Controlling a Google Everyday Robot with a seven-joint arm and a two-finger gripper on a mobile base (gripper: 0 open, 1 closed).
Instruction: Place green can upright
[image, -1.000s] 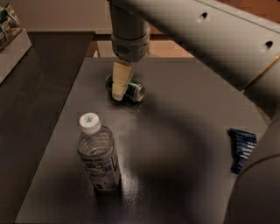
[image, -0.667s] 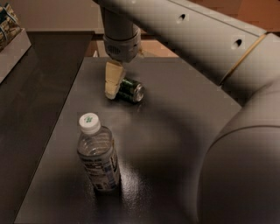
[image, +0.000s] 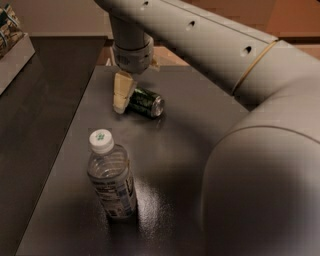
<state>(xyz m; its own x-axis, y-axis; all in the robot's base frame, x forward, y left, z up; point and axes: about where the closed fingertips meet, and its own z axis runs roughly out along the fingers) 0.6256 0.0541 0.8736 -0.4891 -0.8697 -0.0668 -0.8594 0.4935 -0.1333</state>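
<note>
Covering one end of the single green can (image: 146, 102) lying on its side, the hand (image: 122, 99) meets it; it is not clamped; one bottle (image: 111, 180) stands on the surface (image: 185, 117)

1. A single camera view here, set high and looking steeply down across the dark table (image: 65, 165), from its near edge toward the far one.
2. It sits right by the robot's arm (image: 260, 165), which looms very close and fills the right side and the top.
3. The water bottle (image: 111, 180) stands nearest the lens, lower left.
4. Farther off, upper middle, the gripper (image: 122, 95) hangs pointing down, just beside the left end of the green can (image: 145, 102), which lies on its side.
</note>
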